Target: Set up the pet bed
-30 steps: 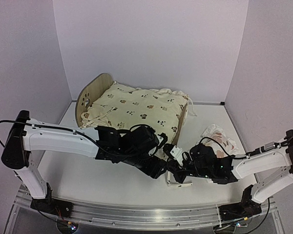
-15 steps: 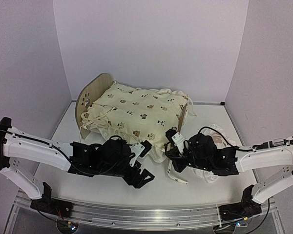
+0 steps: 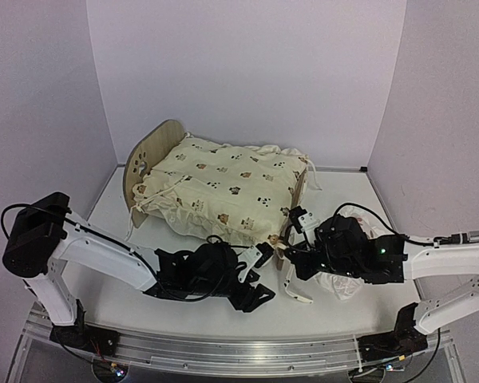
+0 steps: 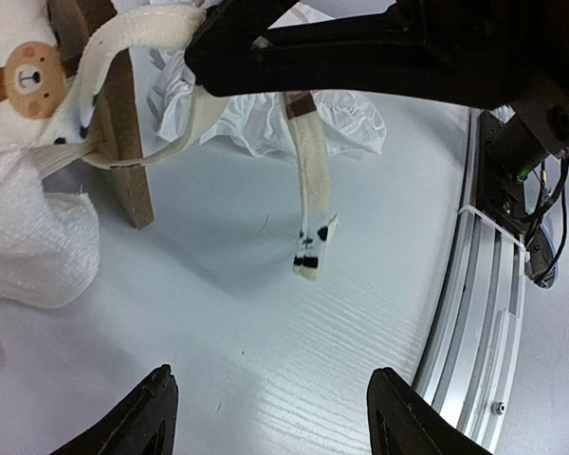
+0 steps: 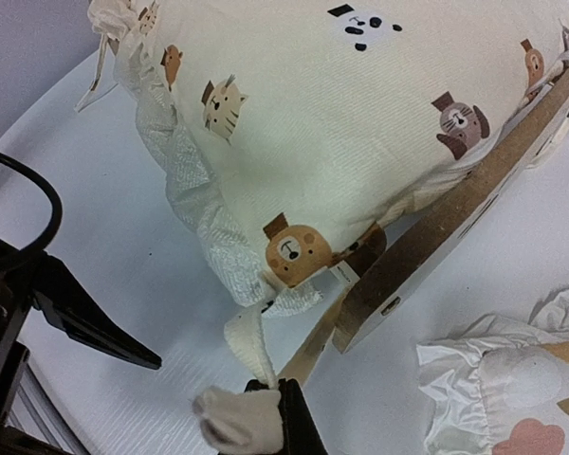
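Note:
The pet bed (image 3: 148,155), light wood with a rounded headboard, stands at the back left with the cream animal-print cushion (image 3: 223,183) lying on it. My right gripper (image 3: 291,259) is shut on one of the cushion's tie strings (image 5: 251,351) beside the footboard (image 5: 455,227) corner. The string's loose end (image 4: 311,199) hangs down toward the table. Low over the table just left of it, my left gripper (image 3: 259,277) stands open and empty. In the left wrist view its fingertips (image 4: 156,408) flank bare white table below the string.
The white ruffled pillow (image 5: 512,398) lies crumpled on the table right of the footboard, partly under my right arm. A metal rail (image 4: 493,284) runs along the near table edge. White walls close the back and both sides.
My right gripper has carried the tie string back toward the footboard corner. My left arm drew away to the left, then came back in under the string with its jaws apart.

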You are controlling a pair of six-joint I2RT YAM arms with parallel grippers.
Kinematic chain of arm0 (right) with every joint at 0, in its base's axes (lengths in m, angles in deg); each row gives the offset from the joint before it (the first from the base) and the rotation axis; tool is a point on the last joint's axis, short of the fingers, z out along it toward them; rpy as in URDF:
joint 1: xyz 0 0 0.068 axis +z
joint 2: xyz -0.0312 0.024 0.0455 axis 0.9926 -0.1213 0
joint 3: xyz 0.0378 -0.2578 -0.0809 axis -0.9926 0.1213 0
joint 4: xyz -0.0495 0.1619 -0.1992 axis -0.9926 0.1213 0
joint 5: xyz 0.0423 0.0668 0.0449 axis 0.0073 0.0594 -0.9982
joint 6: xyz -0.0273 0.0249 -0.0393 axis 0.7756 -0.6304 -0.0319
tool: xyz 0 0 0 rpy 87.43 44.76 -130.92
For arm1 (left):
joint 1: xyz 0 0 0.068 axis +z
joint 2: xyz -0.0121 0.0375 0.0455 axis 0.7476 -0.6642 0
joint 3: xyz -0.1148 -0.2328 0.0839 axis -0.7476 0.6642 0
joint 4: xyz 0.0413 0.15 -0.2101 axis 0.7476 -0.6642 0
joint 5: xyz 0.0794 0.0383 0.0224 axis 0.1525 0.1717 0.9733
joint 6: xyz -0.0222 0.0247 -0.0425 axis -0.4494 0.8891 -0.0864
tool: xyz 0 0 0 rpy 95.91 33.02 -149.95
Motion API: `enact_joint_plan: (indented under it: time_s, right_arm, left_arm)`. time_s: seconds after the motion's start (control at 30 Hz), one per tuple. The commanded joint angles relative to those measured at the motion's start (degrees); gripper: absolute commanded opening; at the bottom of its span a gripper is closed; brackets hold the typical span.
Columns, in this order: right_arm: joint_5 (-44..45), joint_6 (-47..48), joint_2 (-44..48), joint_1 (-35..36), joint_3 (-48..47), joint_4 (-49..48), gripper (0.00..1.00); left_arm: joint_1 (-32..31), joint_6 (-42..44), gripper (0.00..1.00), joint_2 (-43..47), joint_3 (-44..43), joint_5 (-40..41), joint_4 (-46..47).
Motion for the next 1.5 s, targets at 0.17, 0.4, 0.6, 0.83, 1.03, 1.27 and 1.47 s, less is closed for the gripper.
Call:
enact_joint_plan:
  time_s: [0.17, 0.4, 0.6, 0.83, 1.03, 1.27, 1.47]
  right_arm:
    - [-1.91, -5.63, 1.11, -0.02, -0.57, 2.16, 0.00]
    - [-1.97, -5.49, 1.24, -0.01, -0.75, 2.25, 0.00]
    - [-1.63, -5.28, 1.58, 0.00, -0.74, 2.25, 0.00]
    - [-1.64, -5.05, 2.08, -0.02, -0.75, 2.66, 0.00]
    - [-3.39, -4.99, 2.35, 0.01, -0.75, 3.51, 0.00]
    - [-7.30, -4.63, 2.14, -0.01, -0.98, 4.17, 0.00]
    - [-9.96, -3.16, 2.16, 0.02, -1.10, 4.19, 0.00]
  left_arm:
    - [-0.15, -1.23, 0.67, -9.11, -7.96, -3.63, 9.19]
    - [-0.21, -2.30, 0.47, -12.83, -10.80, -4.59, 9.01]
    - [-0.21, -2.64, 0.24, -13.91, -11.25, -4.61, 10.50]
    - [-0.17, -3.04, 0.00, -12.27, -12.06, -1.42, 5.20]
    - [-0.17, -2.32, 0.00, -7.03, -10.63, 8.26, -1.83]
    - [-0.21, 0.58, 0.00, -2.64, -11.08, 17.82, -6.68]
    - [-0.16, 3.19, 0.00, -4.00, -13.19, 19.72, -5.36]
